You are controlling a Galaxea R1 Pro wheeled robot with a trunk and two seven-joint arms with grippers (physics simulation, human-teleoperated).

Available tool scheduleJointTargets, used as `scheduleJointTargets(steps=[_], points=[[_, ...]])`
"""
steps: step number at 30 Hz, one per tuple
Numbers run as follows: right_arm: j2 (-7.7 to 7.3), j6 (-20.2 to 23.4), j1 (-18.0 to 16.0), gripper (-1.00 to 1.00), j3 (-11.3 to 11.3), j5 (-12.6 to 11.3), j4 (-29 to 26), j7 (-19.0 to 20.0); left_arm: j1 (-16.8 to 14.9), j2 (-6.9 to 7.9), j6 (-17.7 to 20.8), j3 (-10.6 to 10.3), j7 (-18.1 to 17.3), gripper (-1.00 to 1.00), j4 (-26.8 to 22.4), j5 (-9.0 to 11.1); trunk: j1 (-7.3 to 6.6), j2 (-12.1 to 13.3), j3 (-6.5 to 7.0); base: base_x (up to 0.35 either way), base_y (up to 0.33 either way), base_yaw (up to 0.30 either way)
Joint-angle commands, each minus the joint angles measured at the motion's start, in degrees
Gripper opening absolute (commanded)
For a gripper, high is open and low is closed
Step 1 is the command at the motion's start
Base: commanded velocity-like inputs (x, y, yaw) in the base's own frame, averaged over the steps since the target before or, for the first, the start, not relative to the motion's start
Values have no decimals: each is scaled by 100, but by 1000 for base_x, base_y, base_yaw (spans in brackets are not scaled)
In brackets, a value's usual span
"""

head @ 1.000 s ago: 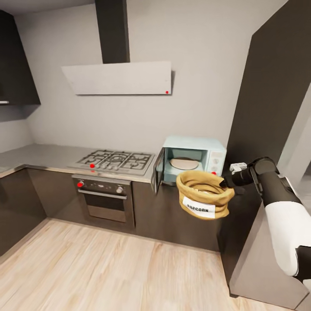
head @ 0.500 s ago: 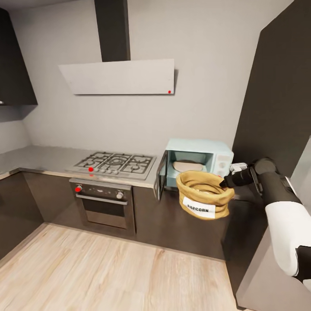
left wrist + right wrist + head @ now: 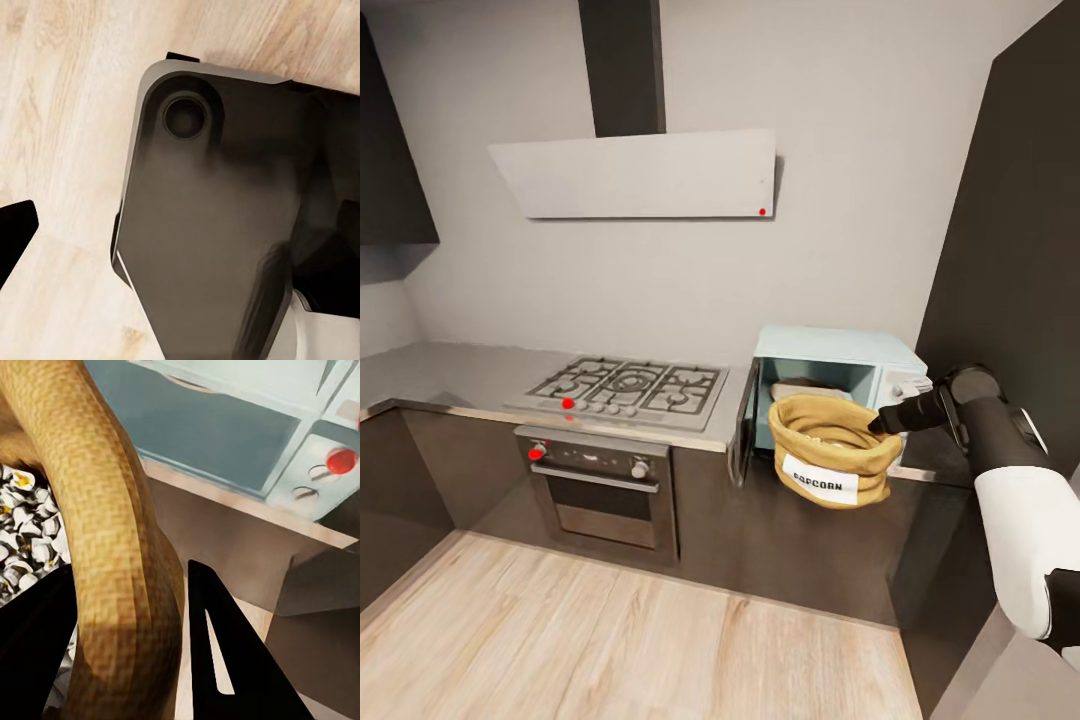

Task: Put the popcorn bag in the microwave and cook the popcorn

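Popcorn bag (image 3: 830, 450): held in the air in front of the open microwave (image 3: 838, 385), just off the table's front edge, label facing outward, rim upward.
Right gripper (image 3: 879, 424): fingers (image 3: 225, 660) pinching the bag's rolled rim, one inside against the kernels, one outside.
Left gripper: hanging over the wood floor (image 3: 67, 112); cannot tell whether fingers are spread or pressed together.
Microwave: at the right end of the table (image 3: 450, 365), door (image 3: 743, 425) swung open to the left, cavity visible behind the bag.
Stove (image 3: 625, 388): left of the microwave, well apart from the bag.
Step in hand: probably carrying the bag toward the cavity.
Risk, grip: held by one side of the rim only; likely to tilt and spill kernels, or slip free.
Risk, entry: bag looks nearly as wide as the opening; could snag on the door or frame if brought in low or off-centre.
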Motion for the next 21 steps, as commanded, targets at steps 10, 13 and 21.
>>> scheduleJointTargets(steps=[10, 13, 21], points=[[74, 16, -5, -100, -194, 42, -4, 38, -2, 0, -6, 9, -3, 100, 1, 23, 1, -6, -8, 2, 0, 0], [85, 16, -5, -100, -296, 50, -4, 27, -2, -4, -6, 9, 4, 100, 1, 23, 1, -6, -8, 0, 0, 0], [88, 16, -5, -100, -311, 71, -98, -297, -2, -9, -7, 11, 37, 100, 1, 23, 1, -6, -8, 0, 0, 0]])
